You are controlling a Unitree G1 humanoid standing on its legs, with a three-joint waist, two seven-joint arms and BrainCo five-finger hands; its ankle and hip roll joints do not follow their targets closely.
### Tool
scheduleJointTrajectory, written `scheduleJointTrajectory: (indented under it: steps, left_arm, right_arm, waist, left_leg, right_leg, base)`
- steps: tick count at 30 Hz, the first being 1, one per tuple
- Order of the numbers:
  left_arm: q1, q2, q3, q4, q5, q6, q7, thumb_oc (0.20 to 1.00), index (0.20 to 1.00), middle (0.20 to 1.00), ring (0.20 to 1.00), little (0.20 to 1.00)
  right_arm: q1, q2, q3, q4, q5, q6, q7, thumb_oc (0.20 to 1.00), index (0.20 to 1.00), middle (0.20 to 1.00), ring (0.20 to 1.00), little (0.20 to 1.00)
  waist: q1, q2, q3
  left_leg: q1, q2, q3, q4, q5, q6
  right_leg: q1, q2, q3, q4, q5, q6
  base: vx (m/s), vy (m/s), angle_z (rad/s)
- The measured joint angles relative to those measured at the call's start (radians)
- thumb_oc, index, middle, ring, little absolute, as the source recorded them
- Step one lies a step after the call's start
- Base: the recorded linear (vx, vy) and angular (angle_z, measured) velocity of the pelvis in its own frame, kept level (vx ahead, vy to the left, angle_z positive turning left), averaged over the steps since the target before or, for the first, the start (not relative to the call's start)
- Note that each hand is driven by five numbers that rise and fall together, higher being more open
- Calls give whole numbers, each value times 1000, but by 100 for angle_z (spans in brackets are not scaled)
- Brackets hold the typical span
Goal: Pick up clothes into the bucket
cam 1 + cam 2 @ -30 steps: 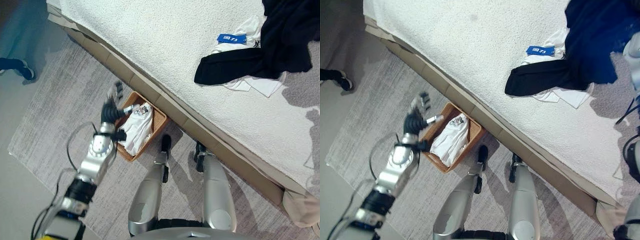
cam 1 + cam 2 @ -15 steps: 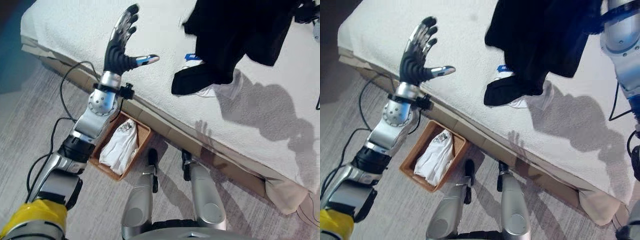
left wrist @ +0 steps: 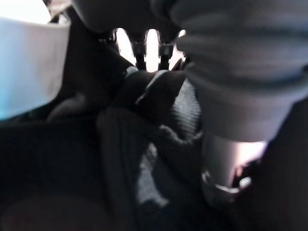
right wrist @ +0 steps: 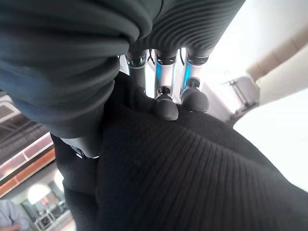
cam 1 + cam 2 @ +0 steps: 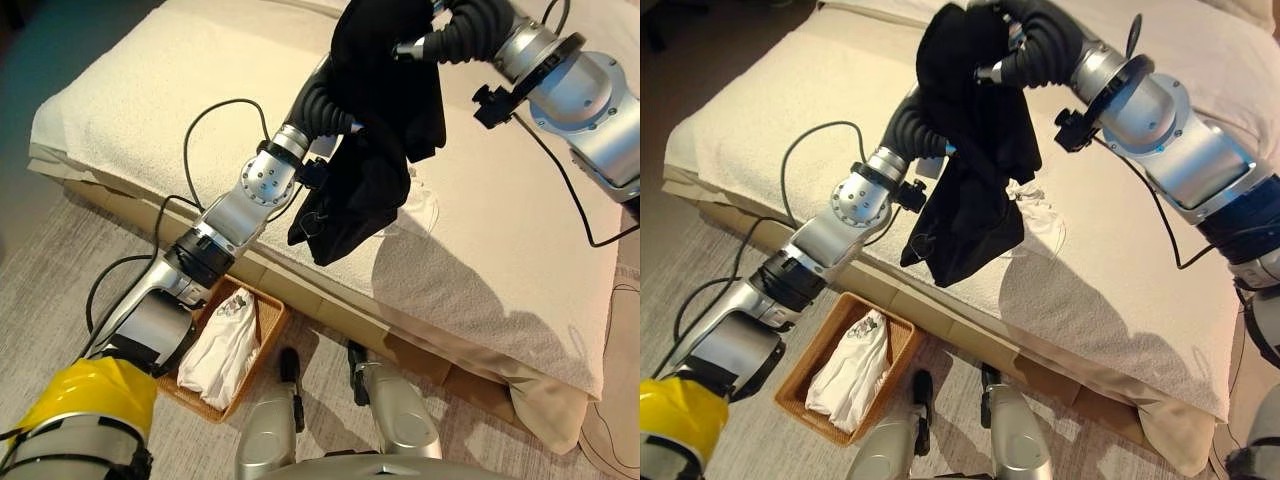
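A black garment (image 5: 370, 170) hangs in the air above the bed, lifted clear of the cover. My right hand (image 5: 455, 35) holds its top; in the right wrist view its fingers (image 4: 166, 103) and thumb are curled into the ribbed black cloth (image 4: 192, 173). My left hand (image 5: 320, 100) reaches up from the lower left into the same bunch of cloth (image 3: 144, 144). A brown woven basket (image 5: 270, 320) stands on the floor by the bed's side with a white garment (image 5: 220, 350) in it. Another white garment (image 5: 425, 205) lies on the bed behind the black one.
The bed (image 5: 150, 120) has a cream textured cover and runs across the view. A grey rug (image 5: 60, 250) lies on the floor beside it, under the basket.
The camera has shifted. My right hand has lifted the black garment off the bed. My left hand has risen from beside the basket to the garment.
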Motion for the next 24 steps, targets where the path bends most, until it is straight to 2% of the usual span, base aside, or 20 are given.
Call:
scheduleJointTrajectory:
  steps: [6, 7, 8, 13, 17, 18, 21, 22, 23, 24]
  left_arm:
    - [-2, -18, -91, 33, -159, 29, -64, 1000, 1000, 1000, 1000, 1000]
    - [-2, -25, -110, 37, -190, 38, -79, 875, 875, 875, 875, 875]
    - [-1, -25, -120, 45, -205, 40, -89, 200, 200, 200, 200, 200]
    - [6, -10, -168, 56, -249, 78, -135, 200, 200, 200, 200, 200]
    - [65, -16, -167, 52, -326, 84, -163, 200, 200, 200, 200, 200]
    - [112, -17, -153, 26, -386, 86, -175, 200, 200, 200, 200, 200]
    - [207, -14, -118, -44, -475, 104, -200, 200, 200, 200, 200, 200]
    - [237, -13, -111, -64, -502, 108, -209, 200, 200, 200, 200, 200]
    - [270, -14, -92, -88, -512, 117, -214, 200, 200, 200, 200, 200]
    - [291, -14, -77, -100, -513, 124, -215, 200, 200, 200, 200, 200]
  right_arm:
    - [33, -3, 30, -34, 23, 13, 31, 200, 200, 200, 200, 200]
    - [53, -3, 30, -40, 30, 15, 32, 200, 200, 200, 200, 200]
    - [67, -3, 30, -41, 34, 15, 32, 200, 200, 200, 200, 200]
    - [143, 0, 19, -44, 38, 15, 29, 200, 200, 200, 200, 200]
    - [217, 13, -20, -48, 38, 14, 21, 200, 200, 200, 200, 200]
    - [279, 36, -79, -47, 38, 14, 13, 200, 200, 200, 200, 200]
    - [368, 47, -144, -53, 38, 13, -4, 200, 200, 200, 200, 200]
    - [397, 51, -161, -56, 37, 13, -6, 495, 495, 495, 495, 495]
    - [437, 70, -197, -62, 30, 13, -8, 1000, 1000, 1000, 1000, 1000]
    - [466, 86, -233, -56, 24, 11, -12, 1000, 1000, 1000, 1000, 1000]
  waist:
    - [-5, 3, -69]
    - [-5, 7, -84]
    - [-6, 9, -96]
    - [-6, 26, -131]
    - [-6, 36, -148]
    - [-6, 36, -157]
    - [-2, 41, -161]
    - [0, 41, -161]
    - [-1, 41, -162]
    - [3, 41, -162]
  left_leg:
    - [40, 6, 6, -24, 0, 0]
    - [47, 7, 7, -31, 0, 0]
    - [48, 8, 8, -33, 0, 0]
    - [62, 8, 8, -40, -1, -1]
    - [62, 10, 6, -41, -1, -1]
    - [62, 11, 4, -41, -3, 1]
    - [62, 11, -2, -41, -4, 1]
    - [62, 11, -5, -41, -4, 1]
    - [61, 11, -12, -41, -5, 2]
    - [61, 11, -14, -42, -5, 2]
  right_leg:
    - [38, 7, 3, -27, 0, 0]
    - [46, 8, 3, -33, -1, 0]
    - [47, 8, 3, -37, -2, 2]
    - [62, 7, 0, -43, -4, 4]
    - [62, 8, -3, -48, -6, 2]
    - [63, 10, -4, -49, -8, -1]
    - [65, 10, -9, -49, -9, -2]
    - [66, 10, -12, -49, -10, -2]
    - [67, 10, -16, -49, -12, -5]
    - [68, 10, -18, -47, -13, -5]
  base:
    - [45, 5, -3]
    - [30, 3, 0]
    - [32, 3, 0]
    - [19, -2, 1]
    - [26, -3, 2]
    - [0, 0, 0]
    - [18, -1, 4]
    - [17, -3, 8]
    - [23, -4, 9]
    - [18, -3, 8]
